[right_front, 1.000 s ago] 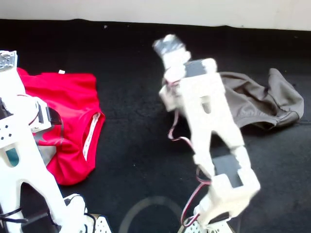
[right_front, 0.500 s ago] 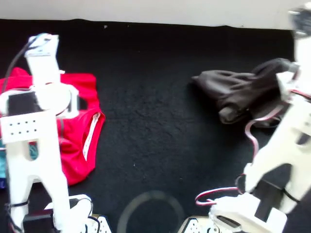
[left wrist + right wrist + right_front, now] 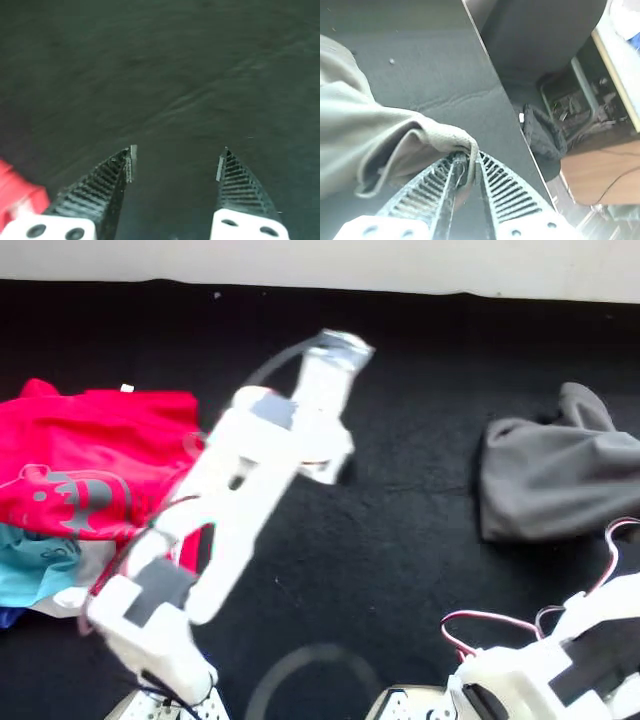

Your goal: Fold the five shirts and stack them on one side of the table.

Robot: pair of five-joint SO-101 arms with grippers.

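Left claw (image 3: 177, 151) recentred (spread), grey shirt (image 3: 550, 480) shifted

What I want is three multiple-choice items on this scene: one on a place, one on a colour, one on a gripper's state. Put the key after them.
1. On which side of the table, as the high view shows it, does the grey shirt lie?
A. left
B. right
C. middle

2. What colour is the top shirt at the other side?
A. red
B. yellow
C. green

3. How is the left gripper?
A. open over bare table
B. shut on a sleeve
C. shut on a collar

Key:
1 B, it lies near the high view's right edge.
2 A, it is plainly red.
3 A, its jaws stand apart with only black table between them.
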